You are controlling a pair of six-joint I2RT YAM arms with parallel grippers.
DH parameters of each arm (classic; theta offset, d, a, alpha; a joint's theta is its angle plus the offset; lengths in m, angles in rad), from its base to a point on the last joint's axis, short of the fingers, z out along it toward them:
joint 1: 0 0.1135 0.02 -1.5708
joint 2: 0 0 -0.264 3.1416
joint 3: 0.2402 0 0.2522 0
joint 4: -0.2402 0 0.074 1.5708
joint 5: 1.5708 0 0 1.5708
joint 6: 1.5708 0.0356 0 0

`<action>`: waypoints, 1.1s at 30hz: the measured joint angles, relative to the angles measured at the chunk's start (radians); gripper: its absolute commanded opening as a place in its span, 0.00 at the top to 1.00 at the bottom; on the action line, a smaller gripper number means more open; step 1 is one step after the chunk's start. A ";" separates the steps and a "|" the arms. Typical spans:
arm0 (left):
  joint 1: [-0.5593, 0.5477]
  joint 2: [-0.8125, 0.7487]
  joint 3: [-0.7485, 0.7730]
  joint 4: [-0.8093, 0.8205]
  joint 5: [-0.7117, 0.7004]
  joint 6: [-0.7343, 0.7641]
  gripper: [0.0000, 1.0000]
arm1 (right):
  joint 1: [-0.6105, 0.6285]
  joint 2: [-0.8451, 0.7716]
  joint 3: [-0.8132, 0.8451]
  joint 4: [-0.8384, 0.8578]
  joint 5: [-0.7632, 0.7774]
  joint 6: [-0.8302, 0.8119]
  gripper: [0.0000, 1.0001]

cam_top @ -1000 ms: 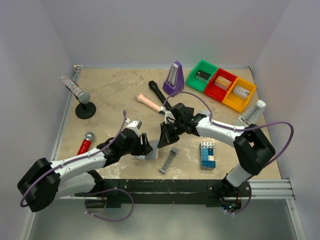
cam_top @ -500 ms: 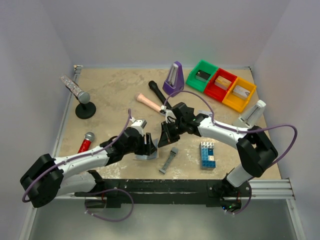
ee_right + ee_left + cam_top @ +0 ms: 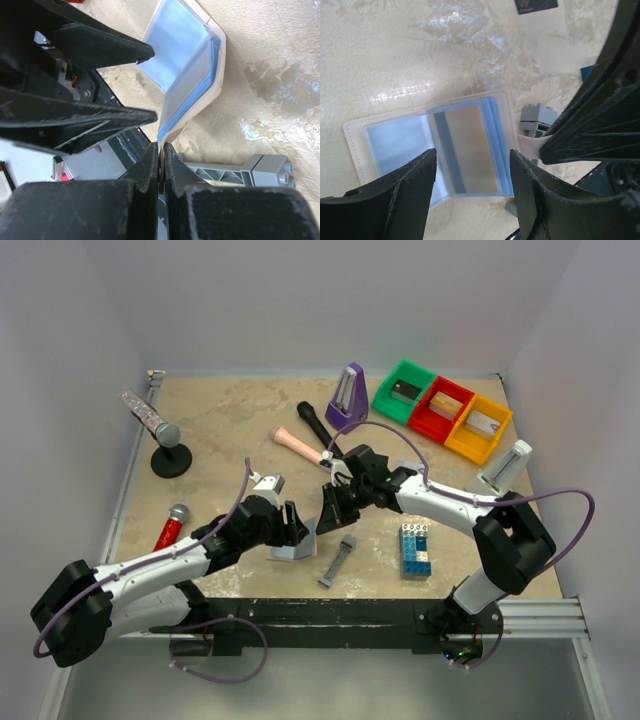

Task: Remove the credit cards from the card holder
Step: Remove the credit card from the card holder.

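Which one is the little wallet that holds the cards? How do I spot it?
Find the near middle of the beige marbled table. There sits a flat light-blue card wallet with pale edging, open like a book. Unlike the narrow grey bar piece beside it, it has clear pockets with a tan card inside.

A purple metronome (image 3: 347,396) is set at the back of the tan table (image 3: 230,420), with a green bin (image 3: 404,390), a red bin (image 3: 440,409) and an orange bin (image 3: 478,428) rowed to its right. A glittery microphone (image 3: 150,418) is propped at the left; a blue-and-white brick stack (image 3: 415,548) and a grey bar (image 3: 338,560) are laid near the front.
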 measured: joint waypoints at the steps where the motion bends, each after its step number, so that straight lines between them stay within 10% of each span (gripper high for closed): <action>1: 0.000 0.010 0.000 -0.008 -0.005 0.000 0.36 | 0.000 0.000 0.000 0.000 0.000 0.000 1.00; 33: 0.000 0.106 0.000 -0.006 0.037 0.000 0.35 | 0.000 0.000 0.000 -0.013 0.000 -0.001 1.00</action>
